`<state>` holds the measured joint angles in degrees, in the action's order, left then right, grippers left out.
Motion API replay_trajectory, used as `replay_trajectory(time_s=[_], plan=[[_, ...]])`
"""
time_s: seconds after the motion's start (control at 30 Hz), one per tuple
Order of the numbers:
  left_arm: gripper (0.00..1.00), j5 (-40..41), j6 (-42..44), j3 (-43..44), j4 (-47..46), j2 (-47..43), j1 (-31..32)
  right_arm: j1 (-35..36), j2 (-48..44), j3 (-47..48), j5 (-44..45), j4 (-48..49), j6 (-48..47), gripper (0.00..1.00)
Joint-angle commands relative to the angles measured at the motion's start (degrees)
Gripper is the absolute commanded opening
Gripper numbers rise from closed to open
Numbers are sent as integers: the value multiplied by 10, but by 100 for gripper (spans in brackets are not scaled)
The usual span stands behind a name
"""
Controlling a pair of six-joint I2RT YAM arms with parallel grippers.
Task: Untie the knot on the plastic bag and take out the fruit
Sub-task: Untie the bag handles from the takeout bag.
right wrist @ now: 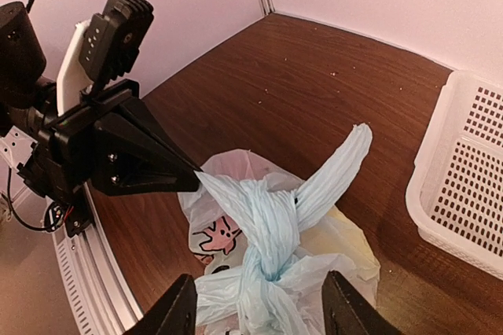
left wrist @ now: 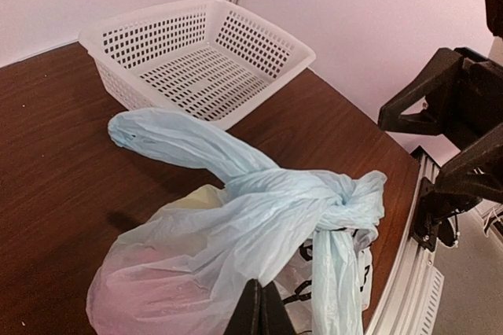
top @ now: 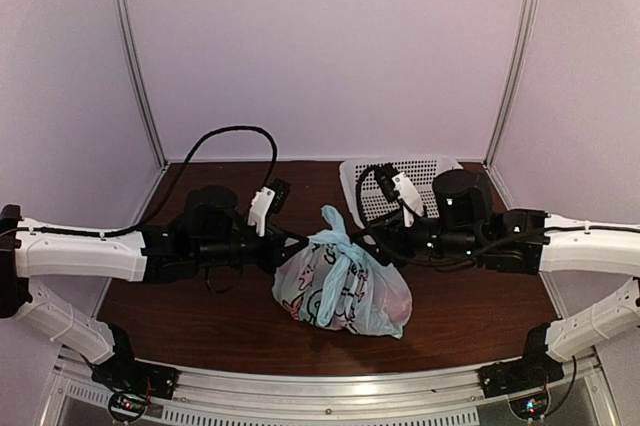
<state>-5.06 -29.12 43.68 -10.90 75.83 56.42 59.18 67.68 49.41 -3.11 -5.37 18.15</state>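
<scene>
The pale blue plastic bag (top: 345, 296) with black cartoon drawings sits mid-table, tied shut. Its knot (right wrist: 275, 229) is a bunched twist of the handles, also seen in the left wrist view (left wrist: 344, 196). One handle end (right wrist: 338, 166) sticks up free. My left gripper (left wrist: 261, 292) is shut on a strip of the bag's plastic beside the knot; it also shows in the right wrist view (right wrist: 195, 180). My right gripper (right wrist: 259, 307) is open, its fingers clear of the knot, a little to its right and above it. The fruit shows only as dim pink and yellow shapes (left wrist: 157, 288) through the bag.
A white perforated basket (top: 400, 178) stands at the back right of the brown table, behind my right arm; it also shows in the left wrist view (left wrist: 196, 60). The metal front rail (top: 330, 386) runs along the near edge.
</scene>
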Motion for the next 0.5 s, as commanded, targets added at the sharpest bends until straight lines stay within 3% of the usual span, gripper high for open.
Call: replay_trajectory(time_s=[0.0, 0.2, 0.47], plan=[[0, -15, 5, -6, -46, -5, -4, 9, 34, 59, 8, -63, -43, 57], [0, -6, -2, -11, -49, -7, -4, 17, 81, 94, 28, -94, -67, 62], [0, -10, -10, -9, -52, 4, -4, 18, 81, 71, 29, -88, -60, 54]])
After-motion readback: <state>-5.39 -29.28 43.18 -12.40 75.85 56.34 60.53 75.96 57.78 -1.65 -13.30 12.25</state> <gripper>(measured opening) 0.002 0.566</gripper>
